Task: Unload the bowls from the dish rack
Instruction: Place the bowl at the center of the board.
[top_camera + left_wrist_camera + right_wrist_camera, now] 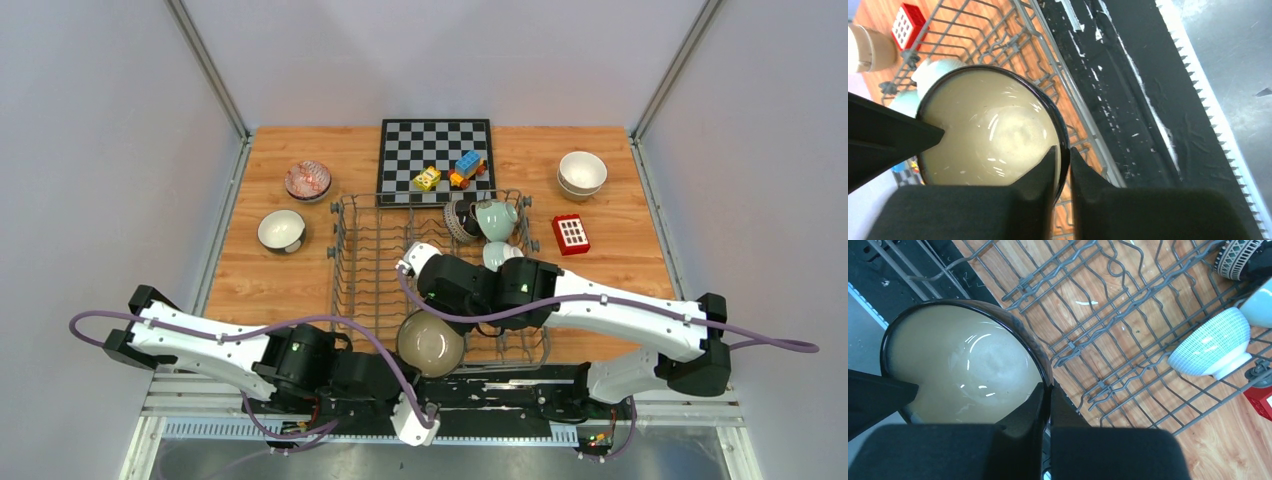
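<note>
A cream bowl with a dark rim point(430, 343) hangs over the near edge of the grey wire dish rack point(345, 262). Only my right gripper holds its rim. My left gripper point(396, 366) point(1062, 150) is opening on the near-left side of the rim, one finger inside the bowl point(993, 135). My right gripper point(441, 317) point(1048, 386) is shut on the far side of the same bowl point(963, 365). Three bowls stay in the rack's far right corner: a dark-patterned bowl point(460, 220), a pale mint bowl point(497, 218) and a blue-and-white bowl point(498, 255) point(1210, 342).
On the table to the left of the rack sit a reddish patterned bowl point(307, 180) and a cream bowl point(282, 230). Stacked cream bowls point(582, 172) and a red block point(571, 234) lie to the right. A chessboard point(436, 140) with toy blocks point(467, 168) lies behind the rack.
</note>
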### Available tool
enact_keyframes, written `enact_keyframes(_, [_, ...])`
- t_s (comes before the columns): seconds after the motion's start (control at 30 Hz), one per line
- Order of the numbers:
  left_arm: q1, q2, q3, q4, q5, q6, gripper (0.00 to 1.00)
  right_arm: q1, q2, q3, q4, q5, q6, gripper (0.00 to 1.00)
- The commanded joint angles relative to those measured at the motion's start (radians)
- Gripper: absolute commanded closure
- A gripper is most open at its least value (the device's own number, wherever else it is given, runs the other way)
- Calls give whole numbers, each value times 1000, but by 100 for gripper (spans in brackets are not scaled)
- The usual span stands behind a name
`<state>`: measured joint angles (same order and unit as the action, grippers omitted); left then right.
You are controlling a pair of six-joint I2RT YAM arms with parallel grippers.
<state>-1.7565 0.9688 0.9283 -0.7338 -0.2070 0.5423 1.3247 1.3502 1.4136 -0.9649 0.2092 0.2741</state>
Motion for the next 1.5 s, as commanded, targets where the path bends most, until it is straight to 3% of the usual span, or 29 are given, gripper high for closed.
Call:
enact_keyframes(0.0, [-5,-45,-19,128,-102,-33,68,15,-59,-39,59,57,55,100])
enact_keyframes(0.07, [-6,-68,-37,177,-166,-67,43,16,-84,-64,104,88,74,100])
enact_keyframes(0.13, [-5,-104,-62,241,-223,-93,4,16,-101,-71,129,119,91,100])
enact_keyframes(0.17, [-6,-126,-75,275,-249,-104,1,15,-107,-70,134,138,97,100])
enact_keyframes(0.33, [-3,-187,-80,398,-463,-226,0,-3,-169,-83,142,275,124,100])
enact_keyframes(0.47, [23,-129,15,328,-626,-414,0,-66,-241,-128,153,332,147,100])
enact_keyframes(0.6, [116,-96,63,309,-571,-694,0,-164,-317,-188,172,343,168,100])
enact_keyframes(0.67, [155,-100,34,320,-671,-867,0,-207,-346,-208,174,340,179,100])
enact_keyframes(0.83, [395,-150,-11,267,-567,-1381,0,-276,-389,-248,175,329,214,100])
enact_keyframes(0.93, [441,-123,-5,287,-521,-1555,0,-295,-378,-261,171,312,266,100])
enact_keyframes(1.0, [442,-60,60,200,-544,-1641,0,-297,-362,-262,164,306,305,100])
enact_keyframes(1.2, [448,187,323,-141,-636,-1825,0,-297,-313,-232,151,272,406,100])
enact_keyframes(1.47, [471,278,362,-172,-595,-1772,0,-296,-231,-146,74,252,496,100])
